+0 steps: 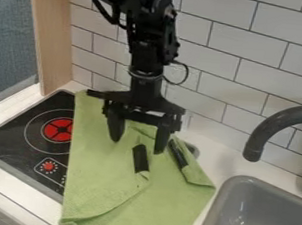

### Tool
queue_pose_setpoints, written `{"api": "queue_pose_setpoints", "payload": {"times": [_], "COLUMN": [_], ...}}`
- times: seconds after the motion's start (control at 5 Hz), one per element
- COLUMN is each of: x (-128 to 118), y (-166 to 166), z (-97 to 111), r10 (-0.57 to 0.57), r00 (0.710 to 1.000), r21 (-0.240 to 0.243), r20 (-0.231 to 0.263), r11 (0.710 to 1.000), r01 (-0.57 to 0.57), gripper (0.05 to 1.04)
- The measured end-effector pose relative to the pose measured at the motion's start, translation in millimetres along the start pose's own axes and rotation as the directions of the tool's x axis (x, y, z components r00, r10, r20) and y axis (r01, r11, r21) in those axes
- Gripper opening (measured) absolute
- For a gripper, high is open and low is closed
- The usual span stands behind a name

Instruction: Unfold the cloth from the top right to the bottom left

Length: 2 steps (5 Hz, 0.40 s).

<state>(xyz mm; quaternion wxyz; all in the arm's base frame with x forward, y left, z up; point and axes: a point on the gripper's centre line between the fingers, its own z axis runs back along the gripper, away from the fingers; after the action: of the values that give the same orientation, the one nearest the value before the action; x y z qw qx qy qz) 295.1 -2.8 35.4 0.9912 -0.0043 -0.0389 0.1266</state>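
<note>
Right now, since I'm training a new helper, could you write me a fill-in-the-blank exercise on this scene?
The cloth beneath the gripper is coloured ____. Its left side overlaps the black ____ with red burner markings. The dark faucet stands by a grey ____.

Missing words: green; stove; sink.

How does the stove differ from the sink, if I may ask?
The stove is black with red markings; the sink is grey. The stove is flat; the sink is sunken. The cloth partly covers the stove, not the sink. Both sit in the white counter.
</note>
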Motion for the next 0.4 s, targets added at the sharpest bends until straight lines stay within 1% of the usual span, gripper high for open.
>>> {"api": "queue_pose_setpoints", "payload": {"times": [0.2,0.4], "x": [0,-4], "y": [1,3], "z": [-11,-33], "r10": [0.040,0.059], "r00": [0.999,0.996], "r21": [0.033,0.062], "r20": [-0.006,-0.060], "r11": [0.999,0.997], "r01": [-0.040,-0.056], "gripper": [0.998,0.998]}}
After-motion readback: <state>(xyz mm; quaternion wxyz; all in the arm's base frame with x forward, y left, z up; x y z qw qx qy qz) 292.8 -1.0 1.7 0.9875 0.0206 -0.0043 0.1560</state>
